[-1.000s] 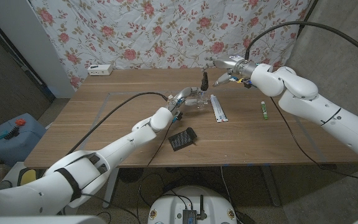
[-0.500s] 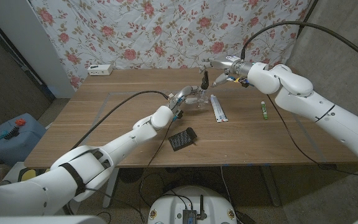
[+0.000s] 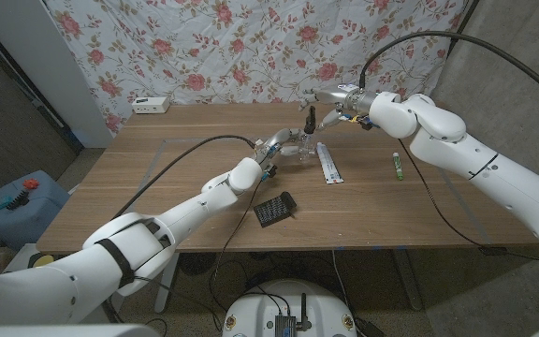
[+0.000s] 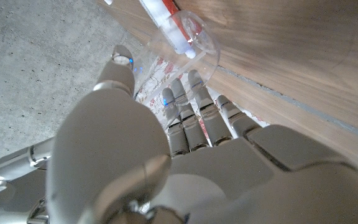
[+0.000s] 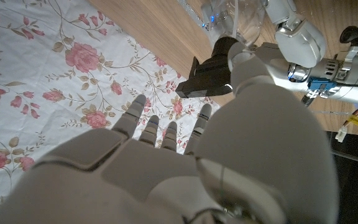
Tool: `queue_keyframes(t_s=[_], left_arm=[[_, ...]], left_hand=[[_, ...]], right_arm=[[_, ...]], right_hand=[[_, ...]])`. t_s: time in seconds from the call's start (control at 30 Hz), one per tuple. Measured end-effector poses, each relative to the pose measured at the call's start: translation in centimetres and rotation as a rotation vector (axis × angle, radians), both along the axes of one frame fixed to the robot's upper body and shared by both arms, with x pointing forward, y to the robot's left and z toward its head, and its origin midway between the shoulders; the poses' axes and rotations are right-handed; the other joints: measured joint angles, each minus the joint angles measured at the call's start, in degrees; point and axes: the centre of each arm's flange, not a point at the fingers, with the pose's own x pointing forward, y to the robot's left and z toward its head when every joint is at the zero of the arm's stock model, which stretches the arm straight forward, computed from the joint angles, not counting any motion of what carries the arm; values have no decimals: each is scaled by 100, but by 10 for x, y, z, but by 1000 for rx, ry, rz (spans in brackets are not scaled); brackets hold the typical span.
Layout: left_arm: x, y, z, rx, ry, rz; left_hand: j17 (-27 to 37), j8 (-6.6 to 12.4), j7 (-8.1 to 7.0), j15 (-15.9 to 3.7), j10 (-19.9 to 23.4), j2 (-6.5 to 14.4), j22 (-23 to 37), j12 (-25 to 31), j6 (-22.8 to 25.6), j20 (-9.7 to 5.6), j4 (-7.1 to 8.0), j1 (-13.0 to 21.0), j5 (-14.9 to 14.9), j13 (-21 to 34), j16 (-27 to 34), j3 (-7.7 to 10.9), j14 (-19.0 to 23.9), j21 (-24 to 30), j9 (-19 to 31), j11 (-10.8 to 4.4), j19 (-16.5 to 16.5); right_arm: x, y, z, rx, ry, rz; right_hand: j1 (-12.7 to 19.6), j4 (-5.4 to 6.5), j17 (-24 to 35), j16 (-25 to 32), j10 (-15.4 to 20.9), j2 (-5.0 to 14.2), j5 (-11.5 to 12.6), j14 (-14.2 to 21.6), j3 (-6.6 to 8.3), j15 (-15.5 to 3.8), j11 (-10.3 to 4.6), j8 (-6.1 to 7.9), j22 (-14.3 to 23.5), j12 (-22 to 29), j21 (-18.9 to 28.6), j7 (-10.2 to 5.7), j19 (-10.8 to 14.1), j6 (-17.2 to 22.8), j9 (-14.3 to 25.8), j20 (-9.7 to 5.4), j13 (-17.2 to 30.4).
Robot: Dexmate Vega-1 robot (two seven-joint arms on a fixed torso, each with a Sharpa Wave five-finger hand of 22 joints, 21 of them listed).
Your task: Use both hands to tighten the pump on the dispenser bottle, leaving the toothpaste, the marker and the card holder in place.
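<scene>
Currently listed on the wooden table (image 3: 157, 187): one clear dispenser bottle (image 3: 299, 148), standing upright near the middle of the far half, with a black pump (image 3: 308, 119) on top. Left hand (image 3: 279, 145): wrapped around the bottle's body from the robot's left side, gripping it; in the left wrist view the fingers (image 4: 191, 118) curl against the clear wall (image 4: 201, 43). Right hand (image 3: 335, 98): above and just to the right of the pump, thumb tip (image 5: 241, 56) touching the pump head (image 5: 209, 76) while the other fingers (image 5: 148, 127) are spread and apart from it; whether it truly pinches the pump, I cannot tell. Toothpaste tube (image 3: 327, 162): flat on the table just right of the left hand, below the right hand. Green marker (image 3: 397, 166): further right, well apart from both hands. Black card holder (image 3: 275, 209): on the near side of the left hand, beside the left forearm.
</scene>
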Motion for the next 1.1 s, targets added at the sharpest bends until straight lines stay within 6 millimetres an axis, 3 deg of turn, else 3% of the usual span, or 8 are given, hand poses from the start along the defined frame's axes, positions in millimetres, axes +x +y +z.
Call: queue_keyframes(t_s=[0.2,0.63,1.1], left_arm=[[0,-1,0,3,1,-2],[-2,-3,2,9,-2,-9],[-6,-4,-2,14,1,-14]], left_hand=[[-1,0,0,0,0,0,0,-16,0,0,0,0,0,0,-6,0,0,0,0,0,0],[-3,-2,0,1,9,0,0,5,0,0,1,0,0,30,-6,-1,-1,0,0,-10,0],[-1,-26,0,10,9,0,0,3,0,0,1,0,0,27,20,-1,-11,0,0,-10,0]], right_arm=[[1,1,0,2,7,-10],[4,-2,1,18,34,-54],[-1,-2,0,28,54,-68]], right_hand=[[-110,47,0,0,-54,6,0,-40,-47,40,54,-38,0,0,25,0,62,0,0,-124,0],[-334,159,28,0,-88,-30,0,-102,-159,41,133,-60,-1,0,29,19,92,22,1,-155,0],[-791,331,27,28,-54,-39,0,-132,-332,72,165,8,-1,44,29,34,92,418,15,-154,0]])
